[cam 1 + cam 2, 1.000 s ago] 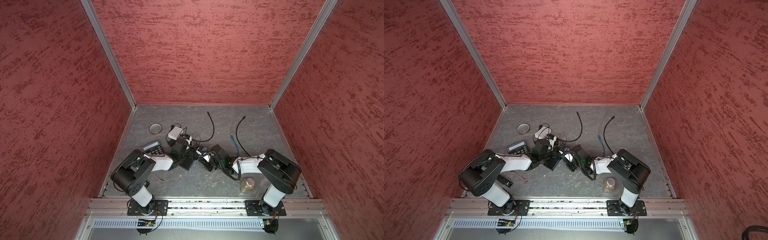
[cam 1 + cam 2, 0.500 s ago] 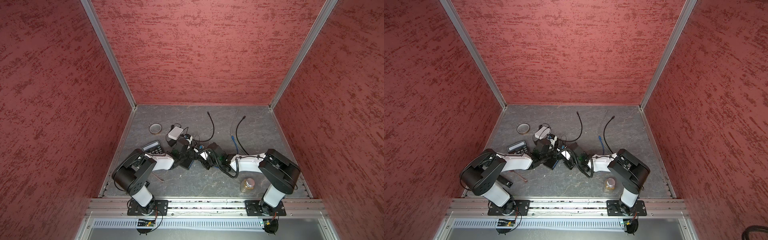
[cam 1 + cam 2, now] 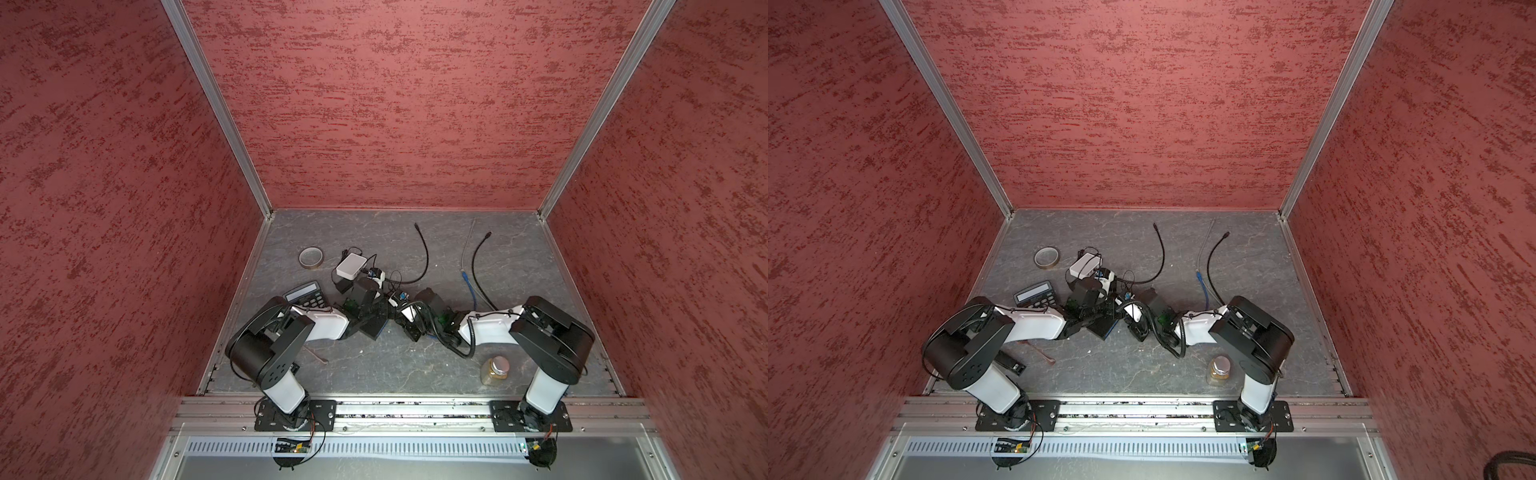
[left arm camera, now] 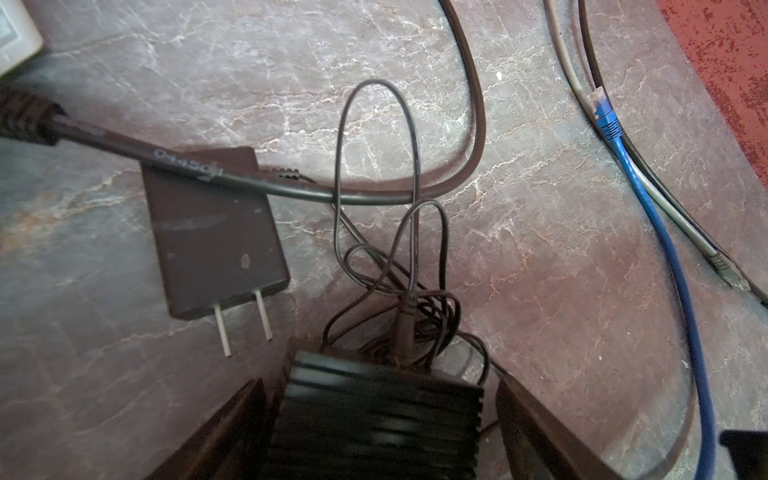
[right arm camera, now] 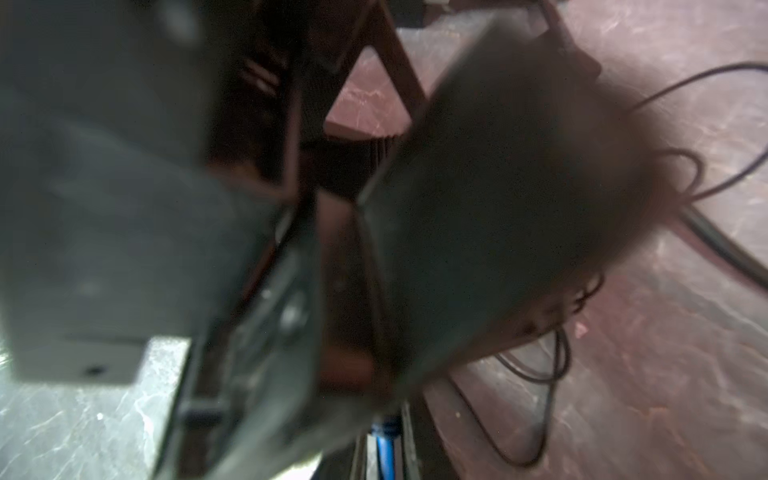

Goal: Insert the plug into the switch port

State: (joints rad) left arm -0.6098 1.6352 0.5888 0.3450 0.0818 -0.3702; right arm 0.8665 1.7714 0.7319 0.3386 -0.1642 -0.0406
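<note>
Plainly, the coming move is turning on how the right end effector [image 3: 402, 319] is lining up with the switch [image 4: 374, 415]. This is the black ribbed box that the left end effector [image 4: 380, 380] is straddling, its jaws standing wide with one finger close along each side. Whether they are actually squeezing it I cannot tell. Both end effectors are working close together near the middle of the table [image 3: 395, 374], so the switch is lying just ahead of the right one, whose wrist view is showing the ribs at close range but badly blurred. That right end effector is pressed together. A scrap of blue is showing low in its wrist view, yet whether it is pinching a plug I cannot say. The one blue plug [image 4: 602, 112] showing clearly is lying loose on the table, well apart from the switch on the right arm's side. Its long axis is running with its blue cable [image 4: 681, 291], and its tip is pointing away from the switch. The port face is hiding from every view, so I am judging the right arm, being nearer, as the one to bring a plug round.
</note>
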